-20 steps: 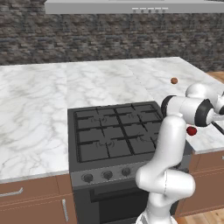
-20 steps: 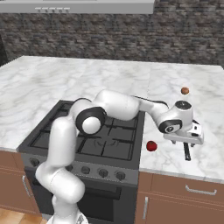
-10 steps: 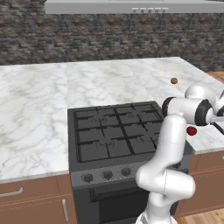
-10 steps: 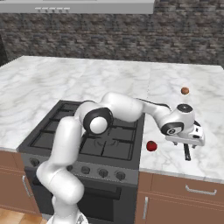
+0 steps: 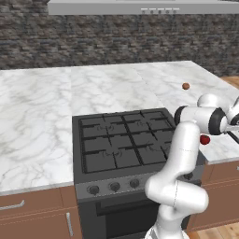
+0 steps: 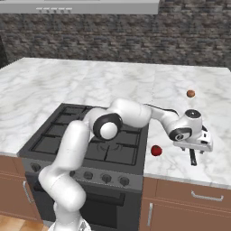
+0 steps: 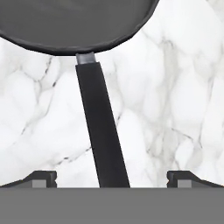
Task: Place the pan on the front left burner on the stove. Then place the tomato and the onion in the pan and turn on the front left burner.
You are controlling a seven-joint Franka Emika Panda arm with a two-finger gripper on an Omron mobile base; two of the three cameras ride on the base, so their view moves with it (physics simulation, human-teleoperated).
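Over the pan handle, nothing gripped

Your gripper has stayed wide open, empty, straddling the handle; the pan sits on the counter's right front edge, so lifting hasn't started.

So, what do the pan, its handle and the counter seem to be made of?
The pan: probably dark grey metal with a matte, non-stick-like finish, since it shows only a soft sheen. The handle: likely black plastic or coated metal, smooth and dull, joined by a small grey metal collar. The counter: looks like polished white marble, given its grey veins.
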